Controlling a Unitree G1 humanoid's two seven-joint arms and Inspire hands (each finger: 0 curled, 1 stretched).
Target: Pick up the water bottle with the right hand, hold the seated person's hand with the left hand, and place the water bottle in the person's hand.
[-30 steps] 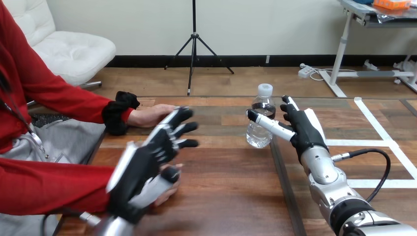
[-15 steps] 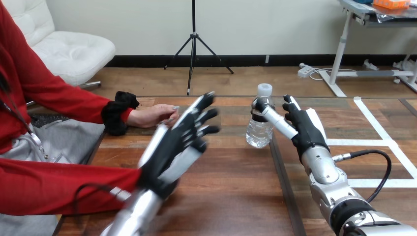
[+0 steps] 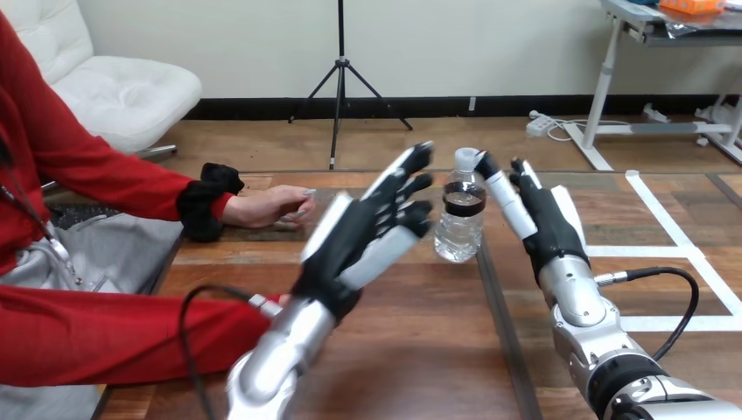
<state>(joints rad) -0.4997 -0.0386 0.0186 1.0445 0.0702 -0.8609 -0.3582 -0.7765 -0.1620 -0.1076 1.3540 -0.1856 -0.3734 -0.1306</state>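
A clear water bottle with a white cap and dark label stands upright near the table's middle. My right hand is just right of it, fingers straight and open, its thumb close beside the bottle's neck. My left hand is raised above the table left of the bottle, open with fingers spread and pointing up and right. The person's hand at the far left rests on the table. The person's nearer arm in a red sleeve lies along the table's left; its hand is hidden behind my left forearm.
A seam runs down the wooden table just right of the bottle. White tape lines mark the table's right part.
My left hand has swung right, away from the person's near hand, toward the bottle. My right hand's thumb has lifted from across the bottle's front to beside its neck.
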